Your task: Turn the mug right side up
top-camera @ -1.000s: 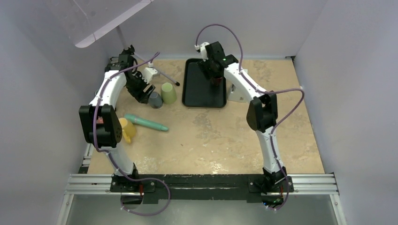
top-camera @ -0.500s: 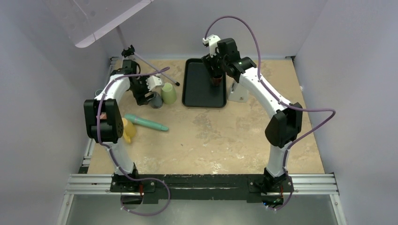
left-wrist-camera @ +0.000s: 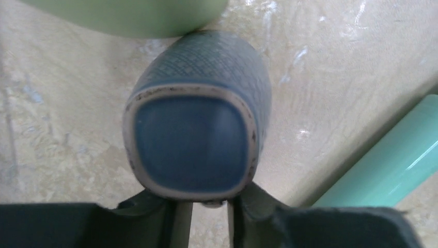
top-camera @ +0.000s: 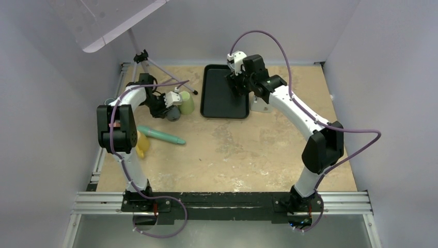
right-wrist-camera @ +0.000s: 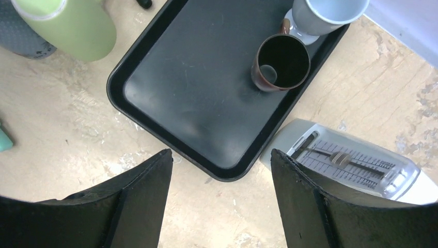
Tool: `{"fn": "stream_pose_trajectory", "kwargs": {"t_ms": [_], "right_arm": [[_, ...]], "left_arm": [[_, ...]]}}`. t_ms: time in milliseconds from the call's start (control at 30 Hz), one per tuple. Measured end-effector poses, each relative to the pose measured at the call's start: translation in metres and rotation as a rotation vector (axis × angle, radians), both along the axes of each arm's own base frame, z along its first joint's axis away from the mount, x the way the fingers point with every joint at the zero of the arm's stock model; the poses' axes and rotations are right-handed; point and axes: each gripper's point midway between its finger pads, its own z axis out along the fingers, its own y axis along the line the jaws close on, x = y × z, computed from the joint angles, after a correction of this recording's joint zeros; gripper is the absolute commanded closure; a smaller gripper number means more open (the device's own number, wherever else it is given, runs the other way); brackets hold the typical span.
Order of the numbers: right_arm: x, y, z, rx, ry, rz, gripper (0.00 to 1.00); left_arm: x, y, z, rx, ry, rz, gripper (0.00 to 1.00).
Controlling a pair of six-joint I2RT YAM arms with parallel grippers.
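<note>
The blue-grey textured mug [top-camera: 173, 114] is on the table beside a green cup [top-camera: 186, 102]. In the left wrist view its squarish blue base [left-wrist-camera: 196, 134] faces the camera, so it is not upright. My left gripper [top-camera: 166, 107] is at the mug's left side. Its jaws [left-wrist-camera: 209, 206] stand close together at the base's lower edge, with a small nub of the mug between them; the tips are hidden. My right gripper [right-wrist-camera: 221, 153] hangs open over the near corner of the black tray [right-wrist-camera: 196, 93], holding nothing.
A brown cup [right-wrist-camera: 280, 62] and a pale blue cup [right-wrist-camera: 325, 15] stand upright on the tray. A white toaster [right-wrist-camera: 356, 163] sits right of it. A teal cylinder [top-camera: 161, 135], a yellow object [top-camera: 140, 143] and a small tripod [top-camera: 155, 64] lie near the left arm.
My left gripper came down to the mug and its jaws narrowed from wide open. My right arm pulled back from the brown cup on the tray, jaws staying open.
</note>
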Motion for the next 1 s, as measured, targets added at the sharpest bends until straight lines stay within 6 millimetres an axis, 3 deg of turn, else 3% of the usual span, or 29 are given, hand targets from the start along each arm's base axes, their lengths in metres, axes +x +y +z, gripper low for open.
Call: {"fn": "stream_pose_trajectory", "kwargs": {"t_ms": [67, 300, 500, 733, 1000], "right_arm": [[-0.003, -0.001, -0.004, 0.0, 0.011, -0.002, 0.27], [-0.012, -0.003, -0.003, 0.02, 0.025, -0.01, 0.27], [-0.035, 0.003, 0.029, 0.13, -0.017, 0.01, 0.2], [-0.066, 0.047, 0.067, 0.423, -0.065, 0.121, 0.13], [-0.097, 0.111, 0.071, 0.812, 0.08, 0.299, 0.16]], "left_arm": [[-0.004, 0.0, -0.003, -0.004, 0.02, 0.014, 1.0], [-0.012, -0.002, -0.003, -0.022, 0.067, 0.078, 1.0], [-0.024, -0.011, 0.015, -0.092, 0.13, 0.239, 1.0], [-0.038, -0.049, 0.085, -0.357, 0.161, 0.43, 1.0], [-0.052, -0.105, 0.185, -0.738, 0.239, 0.491, 1.0]]}}
